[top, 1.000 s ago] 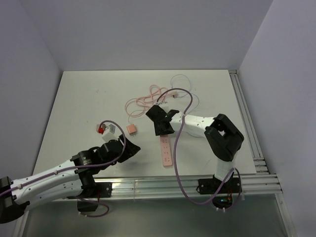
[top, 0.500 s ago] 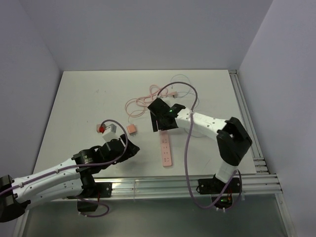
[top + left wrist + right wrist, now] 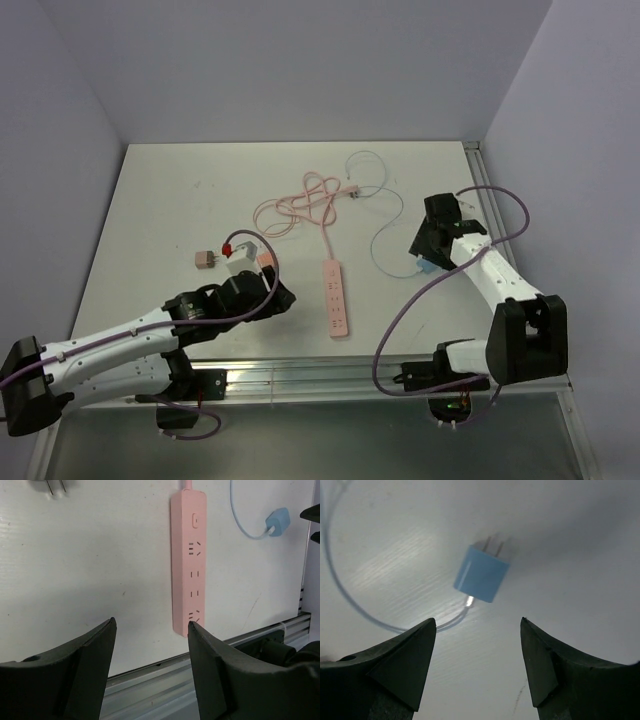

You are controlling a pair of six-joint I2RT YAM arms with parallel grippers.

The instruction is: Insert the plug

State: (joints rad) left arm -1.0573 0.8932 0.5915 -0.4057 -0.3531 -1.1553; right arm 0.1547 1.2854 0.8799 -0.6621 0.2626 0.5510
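Farthest to the left of the pink power strip (image 3: 336, 298) a small brownish adapter (image 3: 203, 259) lies on the white tabletop (image 3: 170, 200). A white piece of the left arm with a red part on it (image 3: 240, 249) sits between it and the strip. An orange adapter (image 3: 265, 260) lies just beside that white piece, partly hidden by the left arm.

The left end effector (image 3: 151, 630) hangs just left of the strip's near half, above the tabletop. Its fingers are spread apart and nothing is between them. In its wrist camera the strip runs up the frame, and none of its sockets has anything plugged in.

The strip lies flat, long axis running from near to far. Its pink cord (image 3: 300, 205) leaves the far end and loops in a loose tangle beyond it.

To the right of the strip, well apart from it, the blue plug (image 3: 482, 573) lies on the tabletop, not inserted. Its two prongs point away from the strip (up and to the right in the right wrist view). A thin pale blue cable (image 3: 385, 235) curves from its other end back toward the far side of the strip.

The right end effector (image 3: 475, 630) hovers directly over the plug with its fingers wide apart. It is not touching the plug.
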